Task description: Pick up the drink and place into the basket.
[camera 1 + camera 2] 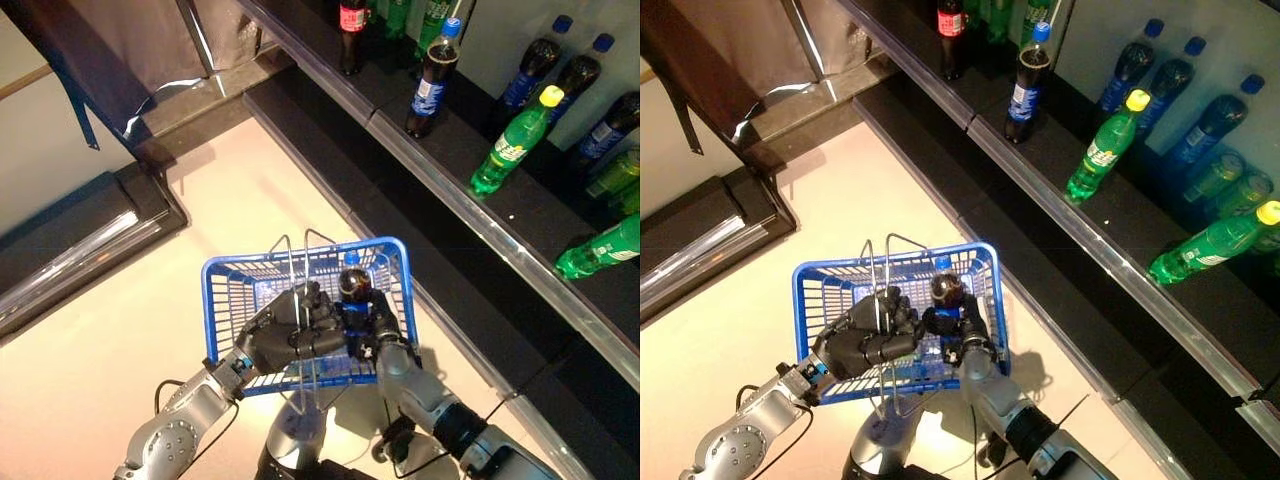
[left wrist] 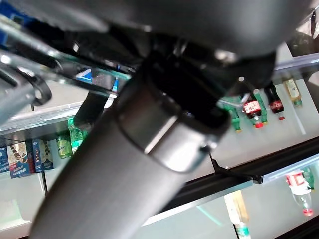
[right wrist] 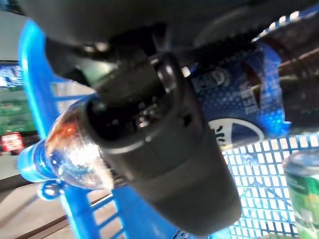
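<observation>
Right wrist view shows me the cola bottle (image 3: 239, 99) clasped in my right hand (image 3: 159, 149), its long axis lying nearly flat over the blue basket (image 3: 35, 99), cap toward the far rim. My left hand (image 1: 285, 335) is clenched round the basket's wire handle (image 1: 295, 262), just beside the bottle, so letting go should drop it inside.

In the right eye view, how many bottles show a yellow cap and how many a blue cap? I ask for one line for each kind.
Yellow cap, green bottles: 2
Blue cap, dark bottles on the shelf: 4
Blue cap, bottle in the right hand at the basket: 1
Total: 7
</observation>
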Available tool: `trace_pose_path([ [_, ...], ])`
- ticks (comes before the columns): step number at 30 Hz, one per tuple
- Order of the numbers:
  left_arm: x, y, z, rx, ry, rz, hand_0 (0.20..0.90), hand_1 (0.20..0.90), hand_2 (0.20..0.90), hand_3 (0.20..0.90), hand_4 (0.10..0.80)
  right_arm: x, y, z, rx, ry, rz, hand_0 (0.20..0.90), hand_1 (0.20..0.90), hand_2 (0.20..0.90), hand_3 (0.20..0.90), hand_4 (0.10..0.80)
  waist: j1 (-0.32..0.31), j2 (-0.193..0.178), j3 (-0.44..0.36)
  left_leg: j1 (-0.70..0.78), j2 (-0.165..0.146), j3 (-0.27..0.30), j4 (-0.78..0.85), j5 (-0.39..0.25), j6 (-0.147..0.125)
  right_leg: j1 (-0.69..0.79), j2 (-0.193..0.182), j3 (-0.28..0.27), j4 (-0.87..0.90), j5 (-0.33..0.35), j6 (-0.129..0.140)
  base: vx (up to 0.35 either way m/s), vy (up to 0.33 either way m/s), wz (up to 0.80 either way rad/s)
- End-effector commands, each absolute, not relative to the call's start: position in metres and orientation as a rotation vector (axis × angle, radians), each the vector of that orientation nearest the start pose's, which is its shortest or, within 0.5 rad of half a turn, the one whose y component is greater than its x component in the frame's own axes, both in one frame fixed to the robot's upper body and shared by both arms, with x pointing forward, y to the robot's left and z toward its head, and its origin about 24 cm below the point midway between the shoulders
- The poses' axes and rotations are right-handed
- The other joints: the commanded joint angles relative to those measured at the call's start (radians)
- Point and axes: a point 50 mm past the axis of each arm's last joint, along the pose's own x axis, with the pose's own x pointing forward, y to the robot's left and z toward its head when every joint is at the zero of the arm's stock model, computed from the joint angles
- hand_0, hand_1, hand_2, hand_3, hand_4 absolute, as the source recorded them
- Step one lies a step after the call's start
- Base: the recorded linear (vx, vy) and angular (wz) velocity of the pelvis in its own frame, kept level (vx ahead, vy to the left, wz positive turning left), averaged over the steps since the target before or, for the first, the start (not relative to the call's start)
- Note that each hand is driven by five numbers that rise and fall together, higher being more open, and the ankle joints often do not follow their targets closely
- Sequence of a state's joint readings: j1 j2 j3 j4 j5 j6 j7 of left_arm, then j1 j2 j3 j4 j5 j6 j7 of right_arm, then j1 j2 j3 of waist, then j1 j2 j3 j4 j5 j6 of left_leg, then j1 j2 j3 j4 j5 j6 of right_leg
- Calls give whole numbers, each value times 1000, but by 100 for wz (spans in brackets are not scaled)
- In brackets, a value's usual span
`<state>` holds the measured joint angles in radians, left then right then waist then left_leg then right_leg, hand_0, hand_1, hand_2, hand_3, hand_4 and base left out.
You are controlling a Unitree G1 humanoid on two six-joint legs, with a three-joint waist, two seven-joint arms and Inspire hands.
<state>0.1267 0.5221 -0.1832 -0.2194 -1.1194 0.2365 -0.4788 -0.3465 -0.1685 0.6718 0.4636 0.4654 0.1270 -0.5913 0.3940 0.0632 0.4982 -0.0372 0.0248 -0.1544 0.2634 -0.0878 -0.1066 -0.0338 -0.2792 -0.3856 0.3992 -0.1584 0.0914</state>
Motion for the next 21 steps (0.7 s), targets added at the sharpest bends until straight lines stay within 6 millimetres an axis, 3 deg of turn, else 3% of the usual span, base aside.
trace_pose_path([
  [1, 193, 118, 164, -721, -389, -1235, 300, 300, 300, 200, 100, 271, -21, 16, -23, 210, 146, 300, 300, 300, 200, 100, 3, -12, -192, -152, -56, -3, 114, 91, 35, 151, 65, -47, -150, 46, -41, 0, 0, 0],
  [7, 191, 120, 163, -728, -385, -1238, 300, 300, 300, 200, 100, 268, -31, -1, -136, 242, 136, 300, 300, 300, 200, 100, 15, -9, -185, -160, -61, -7, 105, 91, 34, 152, 59, -55, -160, 54, -33, -3, 0, 8],
  [13, 189, 117, 163, -723, -377, -1257, 300, 300, 300, 200, 100, 264, -47, -29, -61, 402, 37, 300, 300, 300, 200, 100, 32, -5, -175, -167, -66, -14, 103, 84, 35, 156, 58, -69, -160, 55, -31, -2, -3, 2],
  [17, 190, 116, 163, -725, -370, -1263, 300, 300, 300, 200, 100, 267, -48, -31, -92, 403, 22, 300, 300, 300, 200, 100, 38, -2, -169, -168, -69, -16, 102, 79, 36, 154, 58, -70, -158, 58, -28, 0, 0, 0],
  [21, 190, 115, 163, -713, -364, -1276, 300, 300, 300, 200, 100, 271, -58, -36, -333, 397, 41, 300, 300, 300, 200, 100, 44, -2, -166, -170, -72, -20, 98, 79, 35, 153, 57, -72, -159, 64, -24, 0, 0, 0],
])
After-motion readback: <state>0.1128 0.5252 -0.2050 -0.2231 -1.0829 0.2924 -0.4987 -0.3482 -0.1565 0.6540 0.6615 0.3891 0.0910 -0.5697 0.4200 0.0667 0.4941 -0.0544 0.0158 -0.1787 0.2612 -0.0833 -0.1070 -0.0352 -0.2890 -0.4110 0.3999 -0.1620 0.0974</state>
